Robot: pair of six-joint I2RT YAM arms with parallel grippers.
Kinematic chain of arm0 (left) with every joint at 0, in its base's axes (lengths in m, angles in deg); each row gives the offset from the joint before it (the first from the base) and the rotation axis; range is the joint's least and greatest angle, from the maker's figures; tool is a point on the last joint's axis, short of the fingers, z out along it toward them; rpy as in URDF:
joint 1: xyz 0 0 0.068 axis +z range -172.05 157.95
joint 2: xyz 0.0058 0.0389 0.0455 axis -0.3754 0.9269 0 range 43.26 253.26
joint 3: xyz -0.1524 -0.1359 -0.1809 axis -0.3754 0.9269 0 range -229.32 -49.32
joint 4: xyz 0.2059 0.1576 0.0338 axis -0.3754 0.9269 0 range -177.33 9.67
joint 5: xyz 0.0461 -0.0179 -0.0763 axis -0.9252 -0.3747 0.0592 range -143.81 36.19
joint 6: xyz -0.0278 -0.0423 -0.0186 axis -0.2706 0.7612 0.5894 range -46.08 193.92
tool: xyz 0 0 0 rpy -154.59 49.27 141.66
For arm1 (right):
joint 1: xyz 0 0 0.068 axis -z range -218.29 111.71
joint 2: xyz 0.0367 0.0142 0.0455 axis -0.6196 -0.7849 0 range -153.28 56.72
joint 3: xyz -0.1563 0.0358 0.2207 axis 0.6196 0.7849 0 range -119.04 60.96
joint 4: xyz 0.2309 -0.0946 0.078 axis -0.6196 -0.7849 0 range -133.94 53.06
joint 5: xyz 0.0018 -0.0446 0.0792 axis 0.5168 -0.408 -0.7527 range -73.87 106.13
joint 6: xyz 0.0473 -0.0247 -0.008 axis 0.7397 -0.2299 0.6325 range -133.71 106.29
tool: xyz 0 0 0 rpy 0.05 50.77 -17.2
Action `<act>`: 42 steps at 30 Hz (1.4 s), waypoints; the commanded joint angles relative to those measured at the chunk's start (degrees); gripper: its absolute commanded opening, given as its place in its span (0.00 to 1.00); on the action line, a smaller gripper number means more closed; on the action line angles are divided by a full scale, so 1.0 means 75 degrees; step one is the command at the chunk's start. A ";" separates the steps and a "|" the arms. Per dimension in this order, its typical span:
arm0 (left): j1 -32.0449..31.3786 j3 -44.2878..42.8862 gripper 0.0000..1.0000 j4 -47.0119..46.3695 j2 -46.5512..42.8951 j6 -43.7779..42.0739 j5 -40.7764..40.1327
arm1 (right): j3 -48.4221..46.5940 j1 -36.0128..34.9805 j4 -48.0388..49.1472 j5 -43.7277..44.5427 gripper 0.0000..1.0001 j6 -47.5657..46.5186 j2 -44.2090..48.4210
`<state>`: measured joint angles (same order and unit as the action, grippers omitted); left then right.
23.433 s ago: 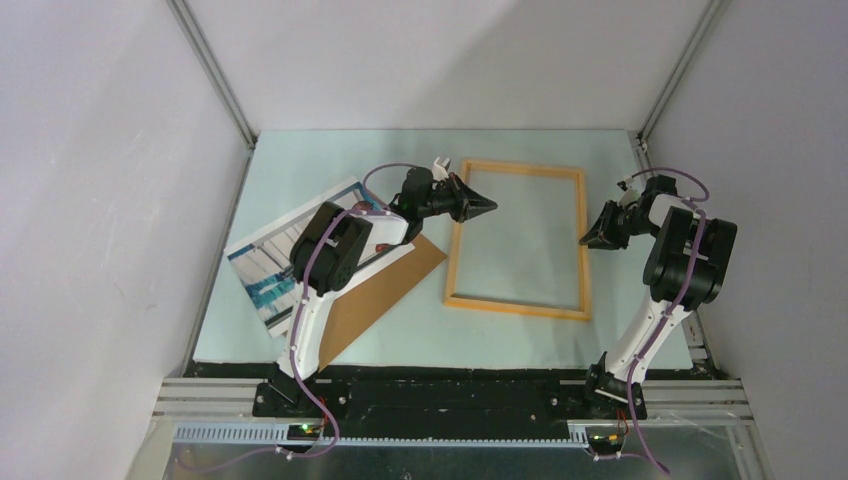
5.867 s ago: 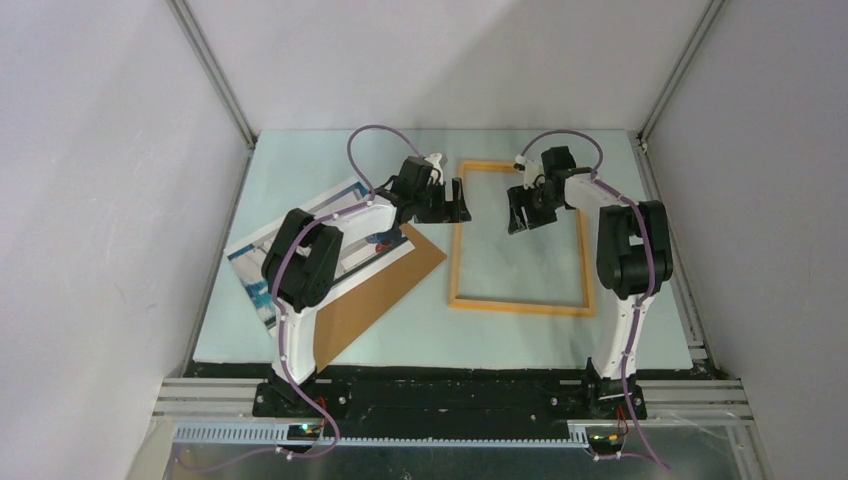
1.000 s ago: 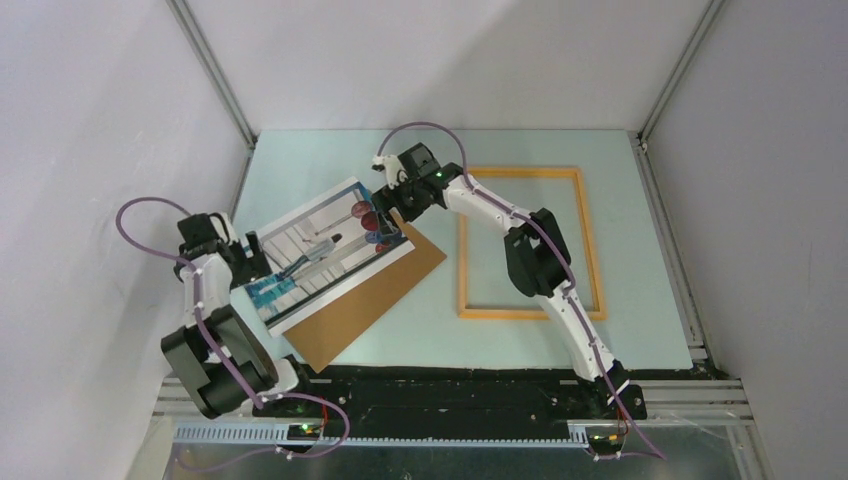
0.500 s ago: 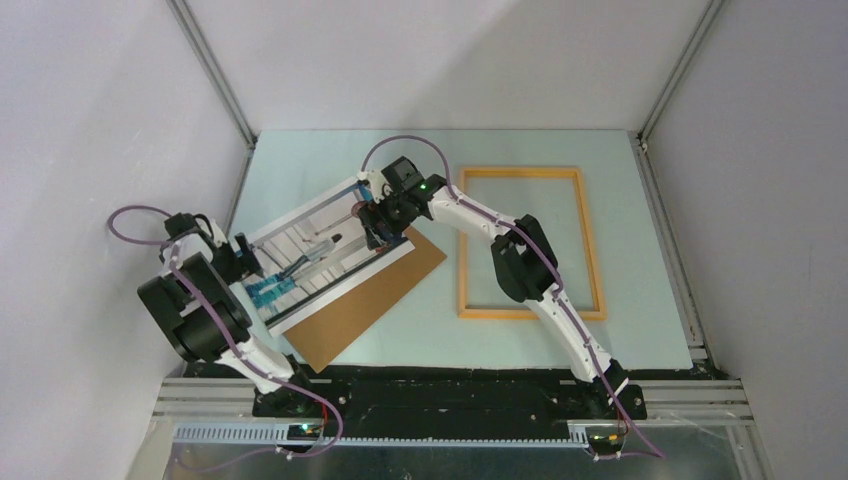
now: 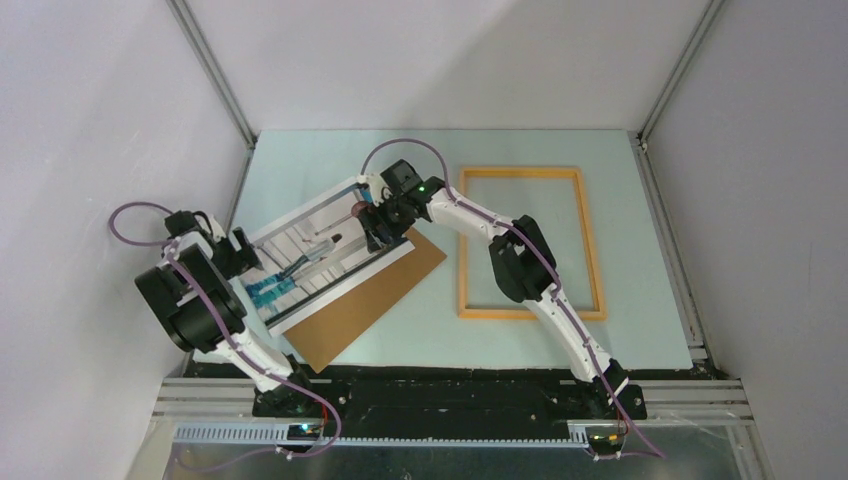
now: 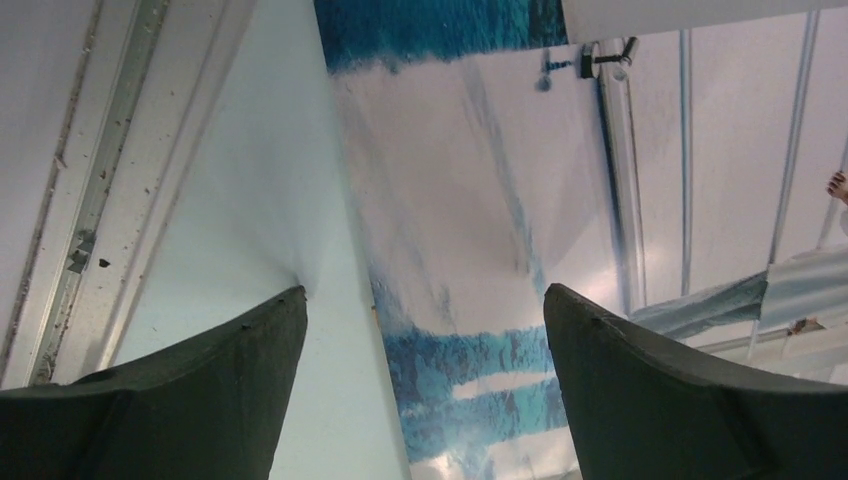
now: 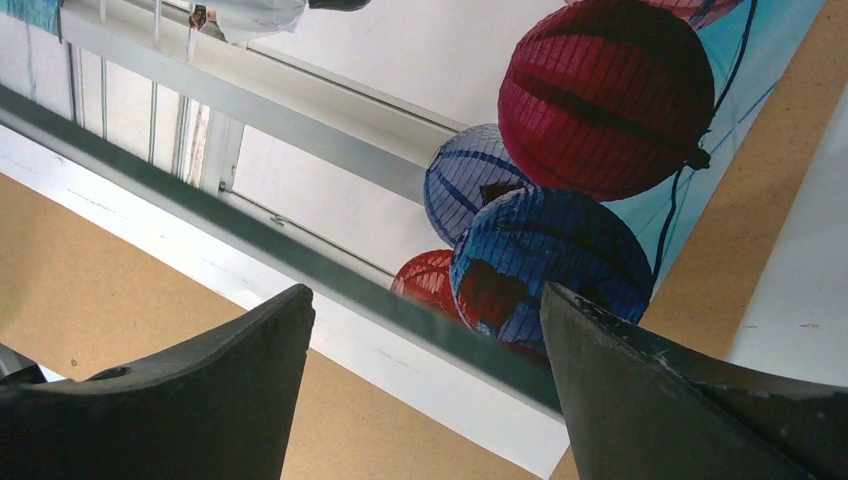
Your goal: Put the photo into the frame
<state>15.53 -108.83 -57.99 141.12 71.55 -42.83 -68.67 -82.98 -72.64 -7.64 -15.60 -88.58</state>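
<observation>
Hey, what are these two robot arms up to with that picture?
The two arms are working on getting the photo into the frame. The left gripper and the right gripper sit at opposite ends of the photo. Both have their jaws open, astride its edges, and I see no firm grip. The photo lies askew, partly over a brown backing board. The frame lies apart to the right, with the table showing through it.

The photo [image 5: 322, 255] is glossy paper with a pale sheen; the backing board [image 5: 372, 290] at its 5 o'clock is matt brown fibreboard, finely speckled. The frame [image 5: 463, 245] looks like smooth orange-yellow wood, the table [image 5: 625, 200] a matt pale-green sheet
</observation>
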 commanded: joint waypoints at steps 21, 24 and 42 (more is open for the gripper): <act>-0.1091 0.1142 0.93 -0.0774 -0.1442 -0.0491 -0.0355 | 0.1800 0.0453 -0.1618 0.1547 0.82 -0.0833 0.0970; -0.1104 0.0893 0.93 -0.0770 -0.1231 -0.0213 -0.0599 | 0.1906 0.0547 -0.1596 0.1505 0.81 -0.0858 0.1065; -0.1412 -0.0183 0.94 -0.0774 -0.0099 0.0445 -0.0919 | 0.1382 0.0608 -0.1773 0.1289 0.82 -0.1013 0.1140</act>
<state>5.83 -107.67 -62.93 138.91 72.51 -48.95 -56.82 -79.09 -81.63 0.86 -22.59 -79.77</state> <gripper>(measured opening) 0.935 0.821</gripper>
